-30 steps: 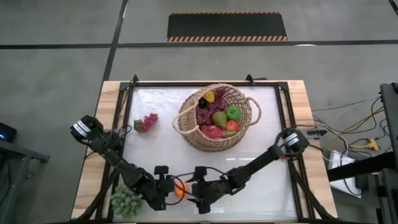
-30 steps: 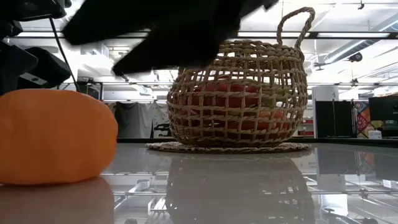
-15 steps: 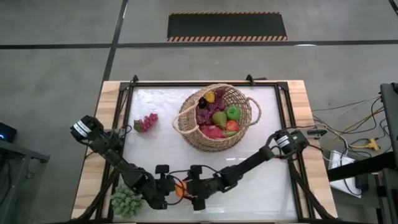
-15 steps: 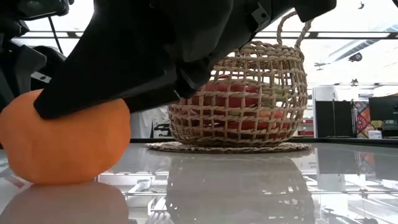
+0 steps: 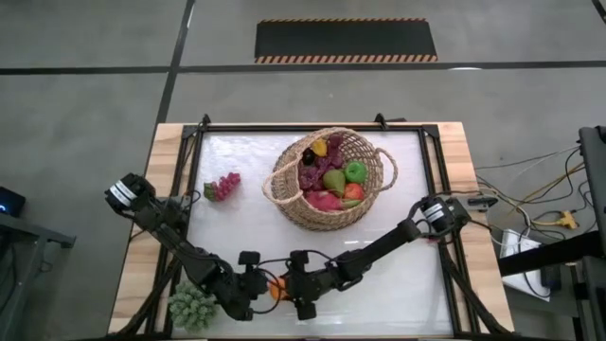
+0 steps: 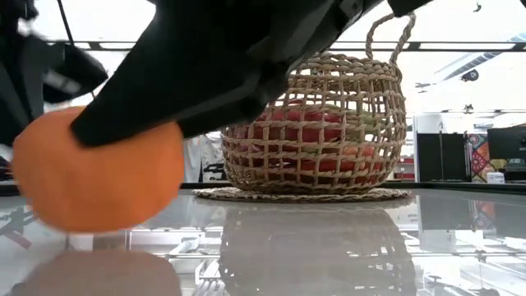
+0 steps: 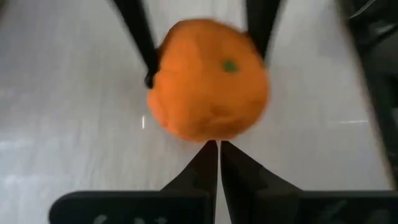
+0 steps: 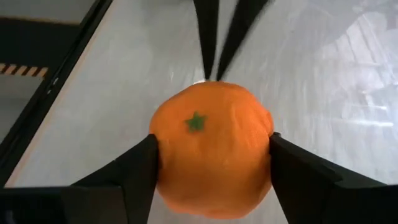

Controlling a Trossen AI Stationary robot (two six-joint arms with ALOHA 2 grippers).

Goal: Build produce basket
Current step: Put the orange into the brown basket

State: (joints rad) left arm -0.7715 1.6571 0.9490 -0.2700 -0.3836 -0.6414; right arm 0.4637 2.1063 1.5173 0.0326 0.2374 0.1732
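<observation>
The orange (image 8: 211, 152) is a small round toy fruit with a green stem mark, near the table's near edge (image 5: 276, 287). My right gripper (image 8: 214, 158) is shut on it. My left gripper (image 7: 217, 146) is shut, its tips right at the orange's (image 7: 208, 81) opposite side. The woven basket (image 5: 379, 175) stands farther back and holds apples, a pear, purple grapes and other produce. A purple grape bunch (image 5: 224, 186) lies on the table left of the basket. A green succulent plant (image 5: 192, 305) lies at the near left corner. My right gripper pinches the orange between its two fingers (image 8: 140, 165), one on each side (image 8: 163, 155), stem mark up. The fingers come from the table's right, slanting down. In the low view the orange (image 6: 99, 168) hangs just above its reflection, clear of the table. My left gripper's shut tips meet the orange's edge (image 7: 211, 138); whether they touch it I cannot tell.
The white table top (image 5: 407, 275) lies open between the orange and the basket. Both arms cross the near part of the table, the left arm (image 5: 180, 242) along the left side and the right arm (image 5: 379, 248) from the right. A dark frame (image 5: 436, 170) edges the table.
My right gripper has moved toward the table's left, come down around the orange and taken hold of it. The orange, resting on the table a second ago, is now lifted slightly clear and has shifted a little to the right in the low view.
</observation>
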